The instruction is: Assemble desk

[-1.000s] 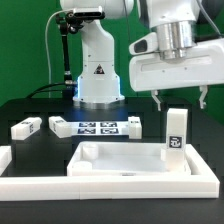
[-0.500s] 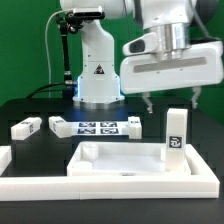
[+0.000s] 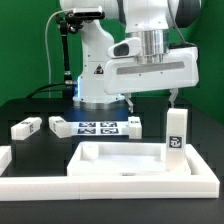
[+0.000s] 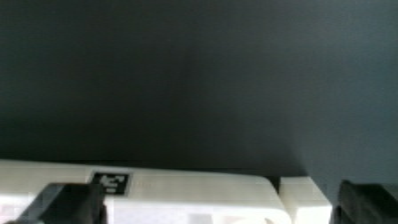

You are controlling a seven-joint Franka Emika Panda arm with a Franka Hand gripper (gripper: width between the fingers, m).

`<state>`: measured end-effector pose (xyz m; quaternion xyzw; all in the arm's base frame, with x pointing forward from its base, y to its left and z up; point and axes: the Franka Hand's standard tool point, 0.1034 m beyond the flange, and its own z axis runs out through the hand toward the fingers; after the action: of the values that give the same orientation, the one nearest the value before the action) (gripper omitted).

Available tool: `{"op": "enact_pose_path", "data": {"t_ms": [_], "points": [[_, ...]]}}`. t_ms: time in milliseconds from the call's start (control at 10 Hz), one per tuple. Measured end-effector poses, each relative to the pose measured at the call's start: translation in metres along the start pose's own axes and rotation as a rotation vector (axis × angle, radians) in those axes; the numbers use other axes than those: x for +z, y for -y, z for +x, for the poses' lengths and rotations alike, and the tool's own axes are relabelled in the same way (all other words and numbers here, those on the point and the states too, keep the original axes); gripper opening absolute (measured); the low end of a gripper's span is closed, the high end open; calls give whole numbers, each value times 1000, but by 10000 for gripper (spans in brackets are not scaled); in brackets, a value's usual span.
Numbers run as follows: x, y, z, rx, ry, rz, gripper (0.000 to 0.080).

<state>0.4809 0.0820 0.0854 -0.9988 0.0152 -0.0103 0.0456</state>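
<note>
- Leg-fetching is being judged as the step in hand: the gripper (image 3: 153, 100) is being held above the table (image 3: 30, 108), behind the desk top (image 3: 125, 160), jaws spread wide and nothing being gripped between them.
- One upright leg (image 3: 177, 133) is being shown standing at the desk top's corner on the exterior view's right; whether it is fully seated cannot be told.
- Three legs are being shown lying loose on the table: the nearest leg (image 3: 133, 122) just beside the marker board (image 3: 97, 128), the middle leg (image 3: 60, 126) at the board's other end, and the leftmost leg (image 3: 25, 127) beyond it.
- The next move is being judged to call for a descent onto a loose leg, probably the nearest leg, with the jaws being lined up across its narrow sides.
- The desk top is being shown lying flat, rim upward, its long axis running across the exterior view; the upright leg's long axis is being pointed straight up.
</note>
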Motion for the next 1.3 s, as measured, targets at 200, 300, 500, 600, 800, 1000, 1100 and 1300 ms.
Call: {"op": "enact_pose_path", "data": {"t_ms": [200,300,500,600,800,1000,1100,1300], "points": [[3,-13,-13,-4,159,24,649],[4,-28,-29,34,297,36,649],[11,-34,-39,54,471,30,649],[11,-34,-38,57,532,37,649],[15,-34,-43,73,640,42,649],[38,-38,-54,83,773,31,649],[45,-37,-54,69,773,24,649],[46,-37,-51,68,754,22,649]]}}
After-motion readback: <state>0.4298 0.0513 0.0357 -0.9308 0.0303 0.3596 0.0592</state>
